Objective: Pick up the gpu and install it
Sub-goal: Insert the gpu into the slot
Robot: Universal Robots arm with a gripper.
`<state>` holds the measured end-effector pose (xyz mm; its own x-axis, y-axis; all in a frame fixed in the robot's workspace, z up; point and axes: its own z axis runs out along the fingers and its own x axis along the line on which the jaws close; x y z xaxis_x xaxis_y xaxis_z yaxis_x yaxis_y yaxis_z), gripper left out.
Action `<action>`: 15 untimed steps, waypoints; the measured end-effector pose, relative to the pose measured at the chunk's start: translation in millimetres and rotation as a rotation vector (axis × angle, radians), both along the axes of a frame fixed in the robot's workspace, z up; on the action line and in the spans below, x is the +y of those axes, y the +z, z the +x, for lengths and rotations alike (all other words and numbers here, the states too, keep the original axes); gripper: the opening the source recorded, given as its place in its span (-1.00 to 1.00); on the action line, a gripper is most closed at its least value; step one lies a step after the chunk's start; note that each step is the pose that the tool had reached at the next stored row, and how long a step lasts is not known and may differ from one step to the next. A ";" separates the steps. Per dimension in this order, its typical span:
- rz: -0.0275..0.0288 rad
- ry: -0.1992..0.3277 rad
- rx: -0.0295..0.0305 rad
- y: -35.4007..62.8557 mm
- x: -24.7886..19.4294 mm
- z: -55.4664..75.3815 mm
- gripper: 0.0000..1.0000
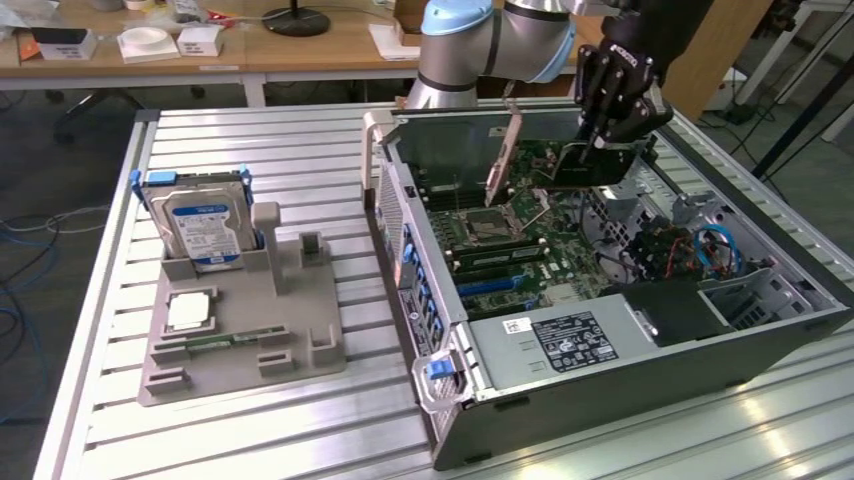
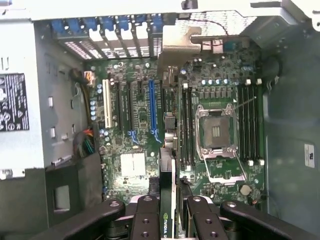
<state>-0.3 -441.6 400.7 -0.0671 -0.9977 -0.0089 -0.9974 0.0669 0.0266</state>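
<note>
The gpu (image 1: pixel 591 166), a flat card with a black face, hangs upright over the open computer case (image 1: pixel 414 260), and my gripper (image 1: pixel 603 148) is opening on its upper edge. In the wrist view the gpu (image 2: pixel 168 150) appears edge-on between my black fingers (image 2: pixel 146 220), with its silver end bracket (image 2: pixel 182 42) at the case's rear slot openings. It hovers above the motherboard (image 2: pixel 135 165), between the blue expansion slot (image 2: pixel 152 107) and the memory slots (image 2: pixel 186 125). I cannot tell whether its lower edge touches a slot.
On the exterior view's left a grey holder tray (image 1: pixel 314 350) carries an upright silver hard drive (image 1: pixel 200 225), a processor chip (image 1: pixel 191 310) and a memory stick (image 1: pixel 214 340). Inside the case are the processor socket (image 2: pixel 217 130), cables (image 1: pixel 714 245) and the power supply (image 1: pixel 561 340).
</note>
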 end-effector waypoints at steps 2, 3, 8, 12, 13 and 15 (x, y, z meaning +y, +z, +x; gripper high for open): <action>0.0001 0.002 -0.0001 0.0 0.0 0.0 -0.48; 0.0001 0.002 -0.0002 0.0 0.0 -0.1 -0.48; 0.0026 0.003 -0.0339 -1.2 0.0 -0.9 -0.48; 0.0028 0.005 -0.0498 -6.0 0.0 -7.4 -0.48; 0.0027 0.005 -0.0498 -7.8 0.0 -9.9 -0.48; 0.0027 0.005 -0.0499 -11.4 -0.1 -13.7 -0.48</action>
